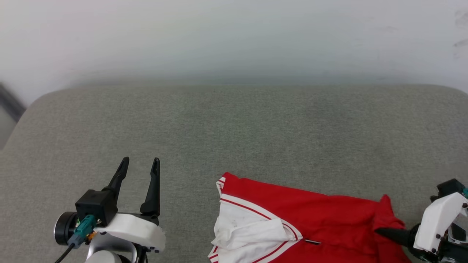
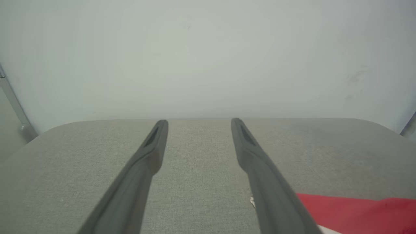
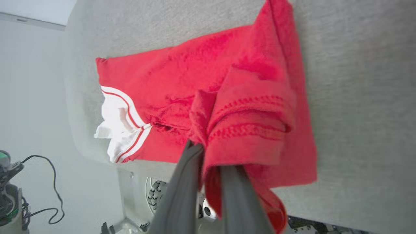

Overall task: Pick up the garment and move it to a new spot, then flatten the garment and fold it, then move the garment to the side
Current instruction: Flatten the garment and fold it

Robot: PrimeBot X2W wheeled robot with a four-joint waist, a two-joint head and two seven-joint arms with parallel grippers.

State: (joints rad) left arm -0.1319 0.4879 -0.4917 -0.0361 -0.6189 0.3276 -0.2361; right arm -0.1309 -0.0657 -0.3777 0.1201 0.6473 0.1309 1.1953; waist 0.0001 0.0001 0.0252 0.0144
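Garment [image 1: 321, 215] in the head view is soft red cloth, lying crumpled on the near right part of the tabletop [image 1: 234, 128], which has rough grey fabric and round corners. A white sleeve [image 1: 248, 226] with thin red stripes sits folded at its left end. The picture's bottom edge cuts the garment off, so its whole shape is hard to tell. The left tool [image 1: 141, 160] is at the lower left, well apart from the cloth, its two long dark fingers spread with nothing between them. The right tool [image 1: 384, 232] comes in from the right; one dark pointed finger lies on the red cloth and the other is hidden. In the left wrist view the left tool [image 2: 199, 122] holds its smooth grey fingers wide apart over the bare tabletop [image 2: 65, 156], and a strip of the garment [image 2: 357, 209] peeks in at the lower right. In the right wrist view the right tool [image 3: 211, 159] is clamped on a bunched red fold of the garment [image 3: 195, 71], its tips buried in cloth. The cloth looks fuzzy, with rows of stitching along a hem. The white sleeve [image 3: 118, 130] lies near the edge of the tabletop [image 3: 357, 81]. A thin black cable [image 3: 53, 182] curls at the lower left.
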